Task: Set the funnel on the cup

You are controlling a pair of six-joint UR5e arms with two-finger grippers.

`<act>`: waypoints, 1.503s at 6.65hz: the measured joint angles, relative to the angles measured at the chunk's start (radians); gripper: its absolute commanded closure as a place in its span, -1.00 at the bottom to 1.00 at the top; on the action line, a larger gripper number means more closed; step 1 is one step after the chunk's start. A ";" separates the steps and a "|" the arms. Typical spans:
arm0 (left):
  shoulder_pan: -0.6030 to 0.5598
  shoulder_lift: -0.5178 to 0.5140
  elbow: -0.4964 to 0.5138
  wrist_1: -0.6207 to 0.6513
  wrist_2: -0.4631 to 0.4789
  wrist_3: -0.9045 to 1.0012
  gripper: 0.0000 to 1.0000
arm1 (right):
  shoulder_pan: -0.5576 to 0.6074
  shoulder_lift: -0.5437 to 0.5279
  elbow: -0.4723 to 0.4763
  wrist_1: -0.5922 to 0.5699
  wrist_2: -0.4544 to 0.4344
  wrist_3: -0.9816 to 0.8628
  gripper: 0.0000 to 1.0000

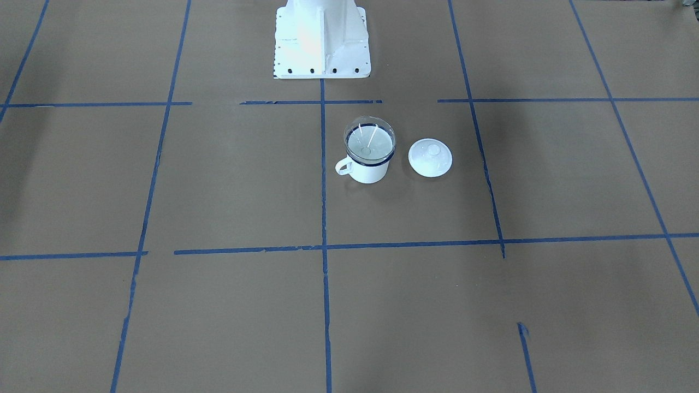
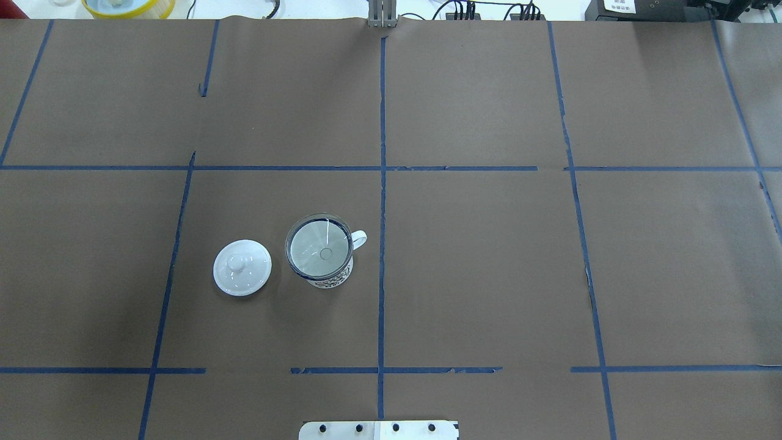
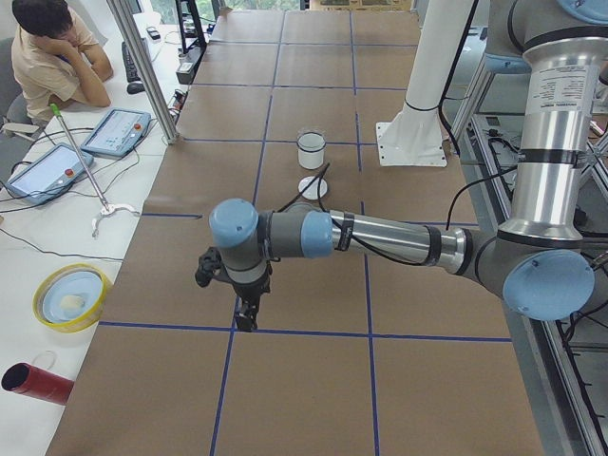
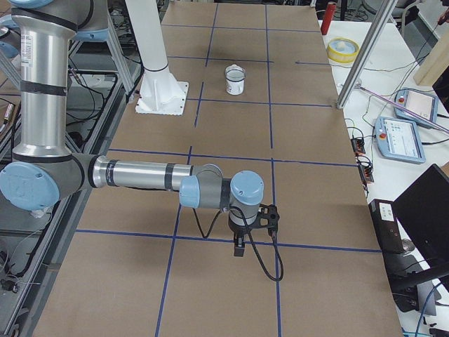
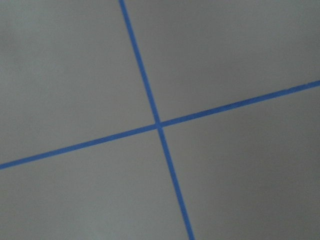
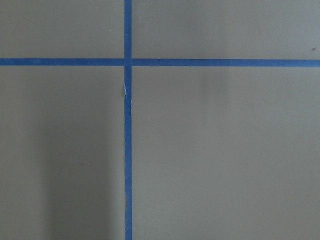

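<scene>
The clear funnel point(image 1: 369, 143) sits upright in the mouth of the white cup point(image 1: 367, 170) with the dark blue rim, its handle towards the view's left. Both also show in the overhead view, the funnel point(image 2: 319, 247) inside the cup's rim and the cup's handle point(image 2: 359, 239) at the right. My left gripper point(image 3: 245, 318) hangs over a tape crossing, far from the cup point(image 3: 311, 150). My right gripper point(image 4: 239, 247) hangs over the table's other end, far from the cup point(image 4: 236, 79). Both grippers are open. The wrist views show only paper and tape.
A round white knobbed lid point(image 1: 430, 158) lies flat beside the cup, also in the overhead view point(image 2: 242, 267). A white post point(image 1: 321, 38) stands behind the cup. A side bench holds a yellow bowl point(image 3: 71, 296) and teach pendants point(image 3: 116, 131); a person sits there.
</scene>
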 measured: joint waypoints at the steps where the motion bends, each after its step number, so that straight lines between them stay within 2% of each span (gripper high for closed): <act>1: -0.009 0.024 0.031 -0.007 -0.012 0.008 -1.00 | 0.000 0.000 0.000 0.000 0.000 0.000 -1.00; 10: -0.017 0.011 0.018 -0.028 -0.020 0.009 -1.00 | 0.000 0.000 0.000 0.000 0.000 0.000 -1.00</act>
